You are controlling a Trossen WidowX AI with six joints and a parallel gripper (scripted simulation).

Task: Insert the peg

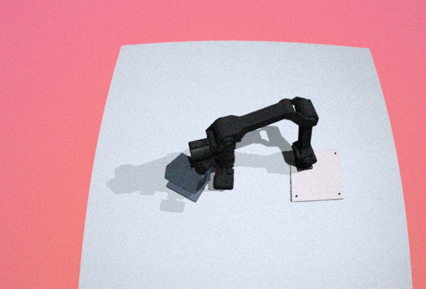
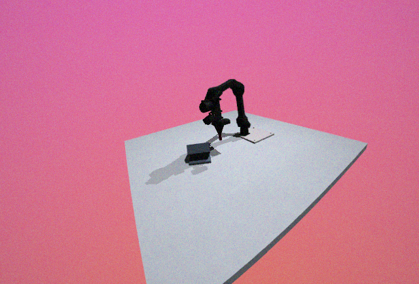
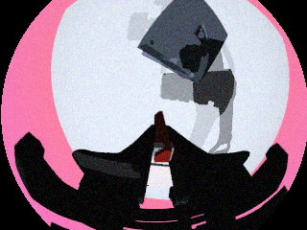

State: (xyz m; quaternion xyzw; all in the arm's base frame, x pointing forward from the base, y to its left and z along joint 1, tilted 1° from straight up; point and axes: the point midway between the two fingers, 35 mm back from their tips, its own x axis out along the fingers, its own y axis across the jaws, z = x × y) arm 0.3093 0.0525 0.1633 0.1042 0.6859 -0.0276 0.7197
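Note:
My gripper (image 2: 220,133) (image 3: 159,127) is shut on a slim peg (image 2: 220,137) (image 3: 160,126). The peg is dark red, with a brighter red end face between the fingers in the wrist view. Its free end points down past the fingertips, above the table in the exterior view. The arm hides it in the top view. The dark blue-grey sloped panel (image 1: 182,176) (image 2: 198,148) (image 3: 175,31) stands apart from the peg, ahead of it in the wrist view. Dark patches lie on its face there; I cannot tell hole from shadow with certainty.
The panel's base plate (image 1: 187,193) shows at its lower edge. A pale square plate (image 1: 319,182) (image 2: 257,135) with dark dots at its corners lies by the arm's base. Shadows of the arm fall across the white table (image 1: 240,244) (image 2: 203,223) around the panel.

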